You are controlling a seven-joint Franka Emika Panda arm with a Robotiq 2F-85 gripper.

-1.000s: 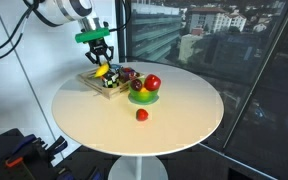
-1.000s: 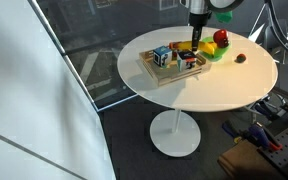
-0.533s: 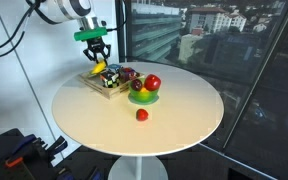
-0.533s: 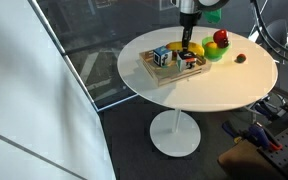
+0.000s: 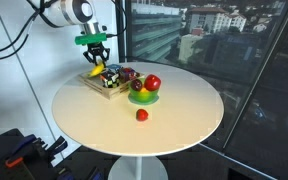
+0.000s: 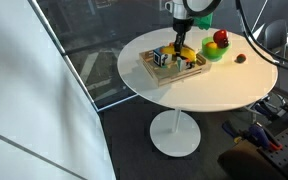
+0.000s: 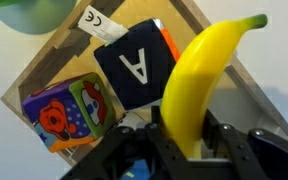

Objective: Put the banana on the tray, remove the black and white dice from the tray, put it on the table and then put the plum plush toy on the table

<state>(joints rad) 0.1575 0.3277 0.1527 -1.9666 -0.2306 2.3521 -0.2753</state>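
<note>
My gripper [image 7: 183,128] is shut on the yellow banana [image 7: 199,85] and holds it just above the light-wood tray [image 7: 59,50]. It shows the same way in both exterior views: gripper [image 5: 96,58] [image 6: 180,42], banana [image 5: 98,70] [image 6: 185,52], tray [image 5: 92,80] [image 6: 174,72]. On the tray lie a dark cube with a white letter A [image 7: 134,70], which I take for the black and white dice, and a colourful soft cube [image 7: 69,110]. A small dark purple plush [image 5: 127,73] sits at the tray's end near the bowl.
A green bowl [image 5: 144,98] [image 6: 217,53] with red and yellow fruit stands beside the tray on the round white table [image 5: 134,135]. A small red fruit [image 5: 141,115] [image 6: 240,58] lies alone on the tabletop. A window runs behind the table.
My gripper has moved a little along the tray, away from the green bowl, with the banana still in it. Nothing else has moved.
</note>
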